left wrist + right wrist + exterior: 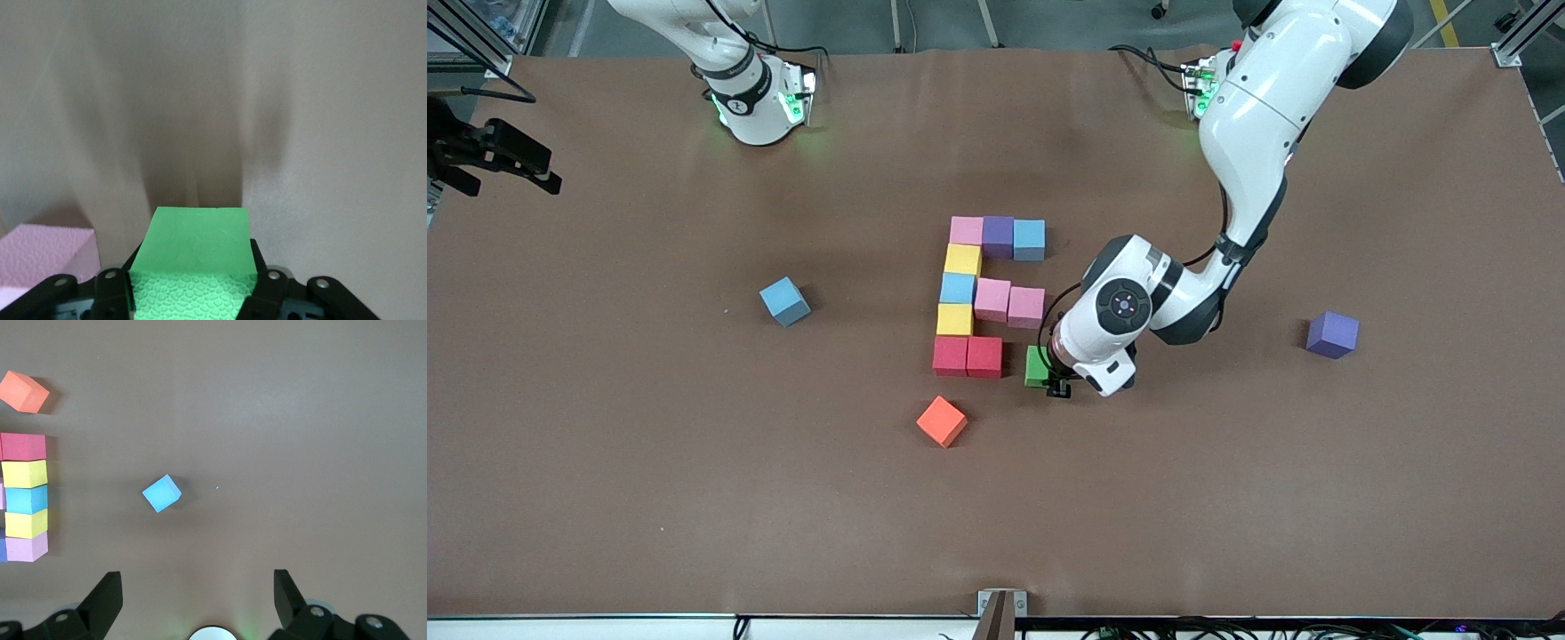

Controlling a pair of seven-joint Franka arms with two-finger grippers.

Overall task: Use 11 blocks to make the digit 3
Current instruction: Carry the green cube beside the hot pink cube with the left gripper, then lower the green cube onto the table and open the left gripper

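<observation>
The digit 3 stands partly built mid-table: a row of pink [966,230], purple [998,236] and blue [1029,238] cubes, a column of yellow [963,260], blue [958,288], yellow [954,319] and red [950,355], two pink cubes [1008,302] as the middle row, and a second red [984,356]. My left gripper [1052,380] is shut on the green cube [1036,365], low beside that second red with a small gap. In the left wrist view the green cube [193,243] fills the jaws. My right gripper [197,583] is open and empty, waiting high over the table.
A loose blue cube [785,300] lies toward the right arm's end and shows in the right wrist view [162,493]. A loose purple cube [1332,334] lies toward the left arm's end. The orange cube [942,420] lies nearer the front camera than the red cubes.
</observation>
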